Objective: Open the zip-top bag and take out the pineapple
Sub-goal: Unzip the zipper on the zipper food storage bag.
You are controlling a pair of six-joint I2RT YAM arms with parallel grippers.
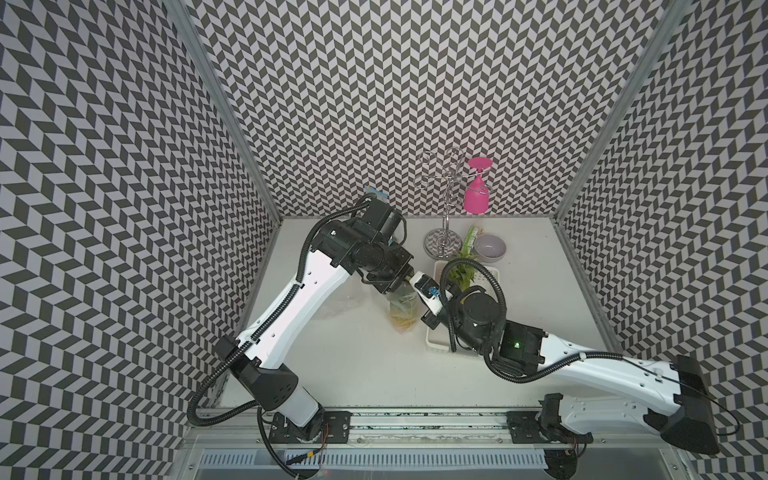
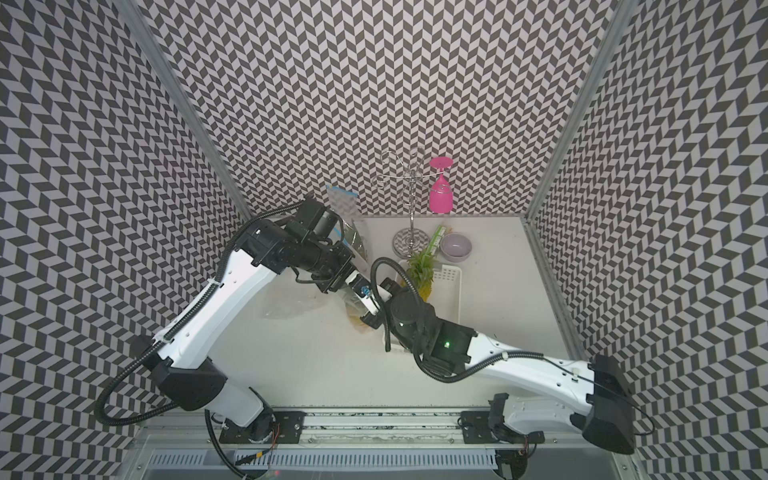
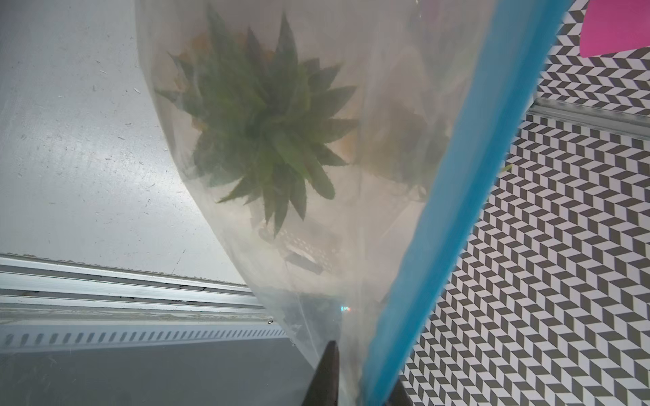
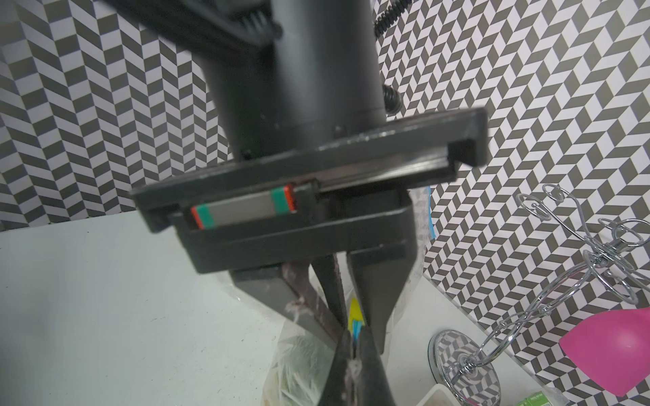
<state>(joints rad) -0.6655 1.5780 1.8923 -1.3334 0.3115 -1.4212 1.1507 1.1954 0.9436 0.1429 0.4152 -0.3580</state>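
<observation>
While both the left fingers (image 4: 329,281) and right fingers (image 4: 373,372) clench its blue zip edge, the zip-top bag (image 1: 402,309), centre frame, holds the pineapple (image 3: 267,133); its hazy yellow pieces show through plastic.

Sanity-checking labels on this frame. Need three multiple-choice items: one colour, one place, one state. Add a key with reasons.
1. The bag has a zip strip that is: A red; B blue; C green.
2. The pink glass is: A hung on the rack; B inside the bag; C flat on its side.
3. The right gripper is: A open, clear of everything; B shut on the bag; C shut on the glass.

Key:
1 B, the strip shows blue in the left wrist view.
2 A, it hangs foot up from a rack arm in both top views.
3 B, the right wrist view shows its fingers pinched on the bag's edge.
</observation>
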